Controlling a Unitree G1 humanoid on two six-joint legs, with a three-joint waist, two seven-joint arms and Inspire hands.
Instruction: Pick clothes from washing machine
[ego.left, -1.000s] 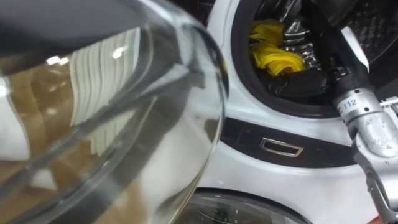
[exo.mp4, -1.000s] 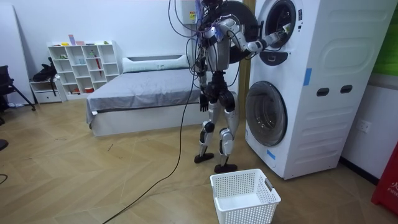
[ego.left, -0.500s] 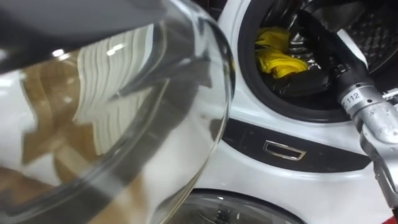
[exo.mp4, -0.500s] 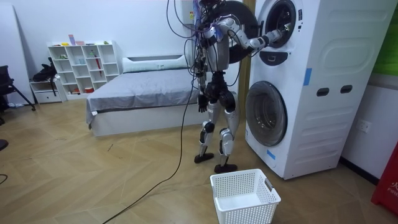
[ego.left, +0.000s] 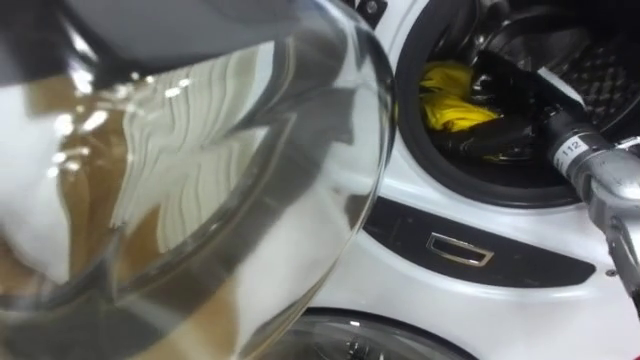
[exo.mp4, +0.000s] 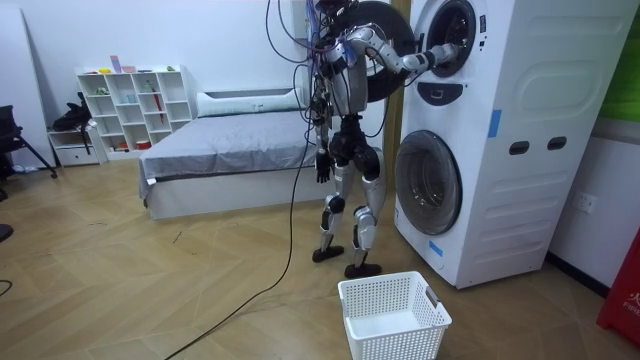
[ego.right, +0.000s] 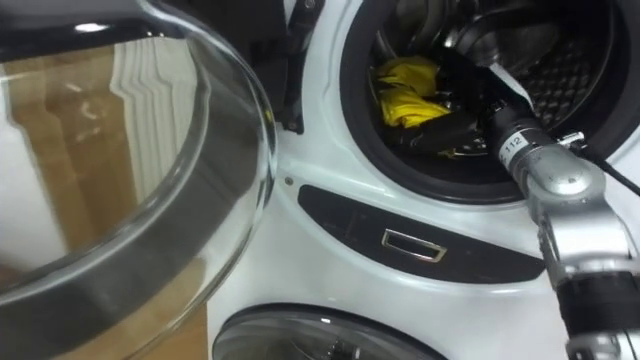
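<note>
A yellow cloth lies in the drum of the upper washing machine, near the front rim. My right arm reaches in through the round opening, and the dark right hand is right beside and partly over the cloth; its grip is hidden in the dark of the drum. In the room view I stand close to the stacked machines with the right arm raised into the upper opening. My left hand hangs at my side.
The upper machine's open glass door swings out on my left, close to my head. The lower machine's round door is closed. A white basket stands on the floor in front of the machines. A bed and shelf stand behind.
My right arm has pushed further into the drum, and the hand now sits closer to the yellow cloth. The eye view has shifted with my head.
</note>
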